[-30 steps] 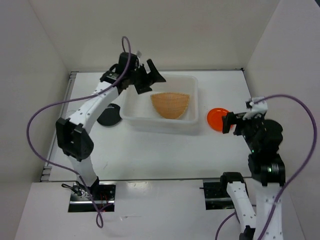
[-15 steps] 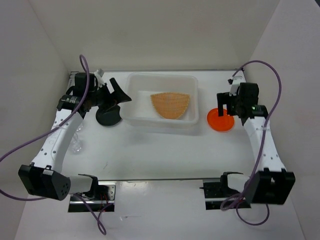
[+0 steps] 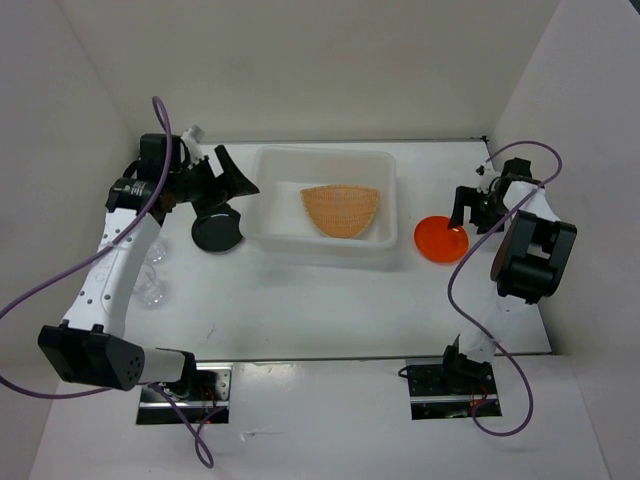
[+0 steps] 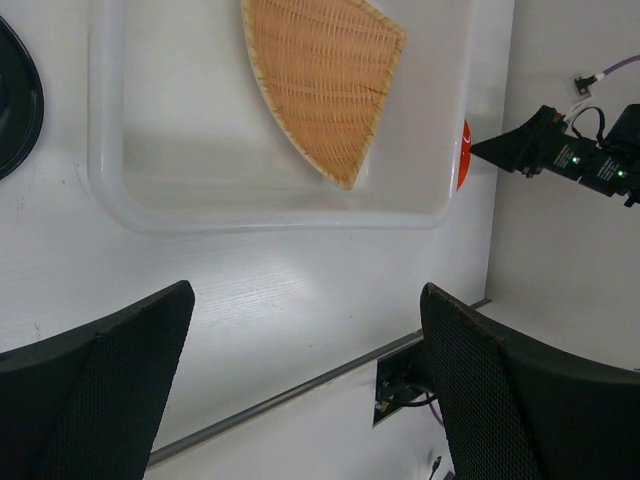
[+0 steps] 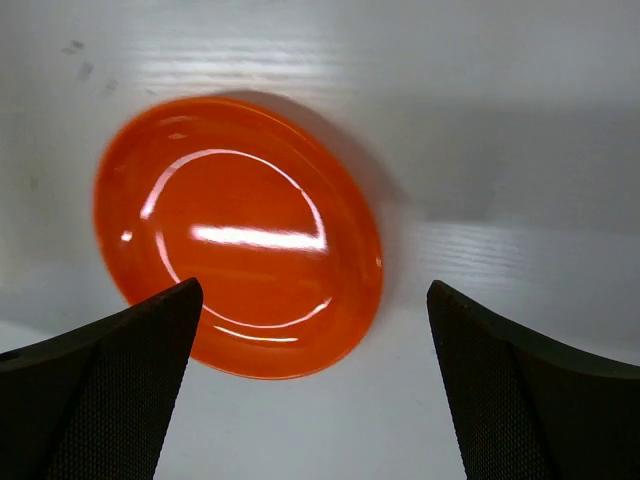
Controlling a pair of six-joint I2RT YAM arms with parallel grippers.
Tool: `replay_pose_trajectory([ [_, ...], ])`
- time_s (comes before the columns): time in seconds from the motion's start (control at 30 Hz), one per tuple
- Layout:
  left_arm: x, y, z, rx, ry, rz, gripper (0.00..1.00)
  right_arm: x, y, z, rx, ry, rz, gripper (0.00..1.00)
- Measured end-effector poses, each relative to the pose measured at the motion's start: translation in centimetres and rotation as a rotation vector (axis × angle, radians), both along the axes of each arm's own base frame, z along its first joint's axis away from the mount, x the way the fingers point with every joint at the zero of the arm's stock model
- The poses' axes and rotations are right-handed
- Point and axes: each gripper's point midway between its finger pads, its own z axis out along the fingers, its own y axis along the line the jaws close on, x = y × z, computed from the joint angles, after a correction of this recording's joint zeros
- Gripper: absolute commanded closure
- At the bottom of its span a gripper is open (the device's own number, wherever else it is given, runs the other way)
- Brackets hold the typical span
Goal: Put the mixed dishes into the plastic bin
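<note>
Since a second ago your left arm has swung away from the far-left corner of the plastic bin, and your left end effector now hangs left of it, over the far edge of the black plate. Your right arm has folded back, with the right end effector over the right edge of the orange plate. Both sets of fingers stand spread wide, holding nothing. The overhead view alone shows you the two clear cups on the tabletop under the left arm, well apart from the bin. The left wrist view looks down between its spread fingers at the basket tray lying flat inside the bin, toward its right half. The black plate is cut off at the left edge of that view, and only a sliver of orange plate shows beyond the bin wall. The right wrist view gives you what neither other view does: the orange plate close up, glossy, flat on the tabletop, in front of the gap of the right end effector and untouched.
</note>
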Motion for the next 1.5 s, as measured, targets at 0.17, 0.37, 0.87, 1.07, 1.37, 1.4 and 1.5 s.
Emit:
replay_pose_trajectory([
  [0.17,0.2,0.2,-0.9,0.002,0.034,0.005,0.0,-1.7,-0.8,-2.2,0.034,0.062,-0.021,0.02],
  [0.37,0.2,0.2,-1.3,0.004,0.053,0.005,0.0,-2.1,-0.5,-2.8,0.038,0.065,-0.003,0.02],
  [0.87,-1.1,0.7,-4.8,0.019,0.143,0.022,0.0,-2.3,-1.9,-4.6,0.071,0.072,-0.033,0.28],
  [1.07,-2.3,1.1,-5.5,0.021,0.154,0.036,0.0,-1.0,-1.7,-5.3,0.14,0.051,-0.023,0.76],
  [1.37,-3.0,1.6,-5.3,0.018,0.142,0.051,0.0,-1.2,0.7,-5.4,0.302,0.075,-0.024,1.0],
  [1.4,-3.2,1.6,-5.3,0.017,0.141,0.051,0.0,-1.4,0.7,-5.3,0.305,0.082,-0.027,1.0],
  [1.5,-3.6,1.8,-5.4,0.017,0.139,0.056,0.0,-2.3,0.8,-4.0,0.312,0.099,-0.037,1.0],
])
